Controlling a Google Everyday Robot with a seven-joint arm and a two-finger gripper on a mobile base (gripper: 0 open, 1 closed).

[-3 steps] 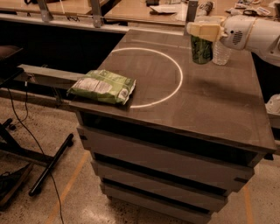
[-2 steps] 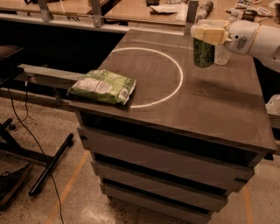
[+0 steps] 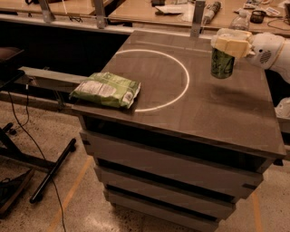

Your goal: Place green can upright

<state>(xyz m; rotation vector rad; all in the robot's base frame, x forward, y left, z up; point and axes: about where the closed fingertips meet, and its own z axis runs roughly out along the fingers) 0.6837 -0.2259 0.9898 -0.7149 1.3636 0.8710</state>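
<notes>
The green can (image 3: 223,64) stands upright at the far right of the dark tabletop (image 3: 190,113), just outside the white painted circle (image 3: 181,63). My gripper (image 3: 229,44), with tan fingers on a white arm (image 3: 269,50), comes in from the right and is shut on the can's top rim. I cannot tell whether the can's base rests on the table or hangs just above it. A dim shadow lies in front of the can.
A green-and-white chip bag (image 3: 106,89) lies flat at the table's front left corner. A clear bottle (image 3: 239,21) shows behind the gripper. A wooden bench with clutter (image 3: 172,9) runs along the back. Black stand legs (image 3: 50,170) and cables lie on the floor at left.
My gripper has carried the can to the right and lower, closer to the tabletop. The chip bag has not moved.
</notes>
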